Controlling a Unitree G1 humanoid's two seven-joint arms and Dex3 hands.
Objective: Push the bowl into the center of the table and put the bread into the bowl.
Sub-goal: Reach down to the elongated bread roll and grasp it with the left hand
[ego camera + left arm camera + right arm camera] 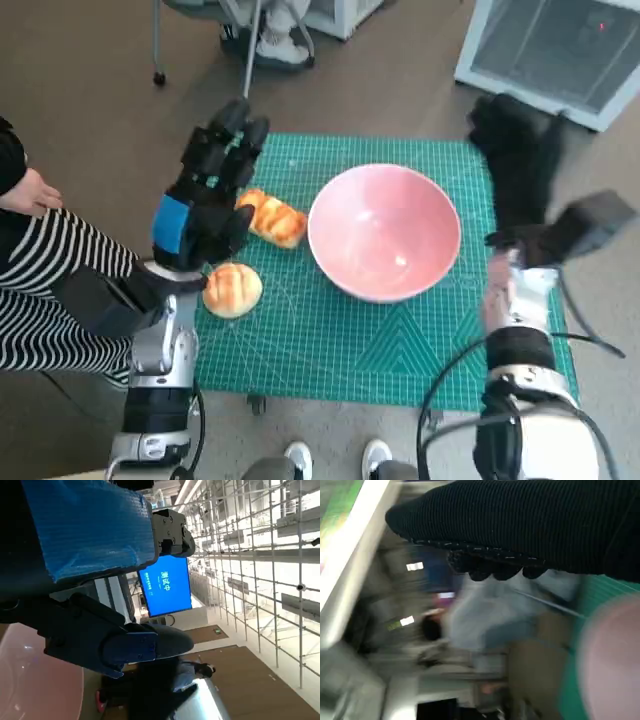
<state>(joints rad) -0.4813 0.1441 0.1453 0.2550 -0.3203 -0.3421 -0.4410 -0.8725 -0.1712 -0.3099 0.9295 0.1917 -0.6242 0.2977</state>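
Head view: pink bowl point(384, 232) mid-worktop, two breads point(272, 219) left of it; left hand point(207, 200) raised, fingers loosely apart, empty; right hand point(517, 165) fingers' state unclear.

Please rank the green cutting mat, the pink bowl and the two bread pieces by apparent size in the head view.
1. Green cutting mat.
2. Pink bowl.
3. Round bun and long bread roll: too close to rank, since the left hand covers part of both.
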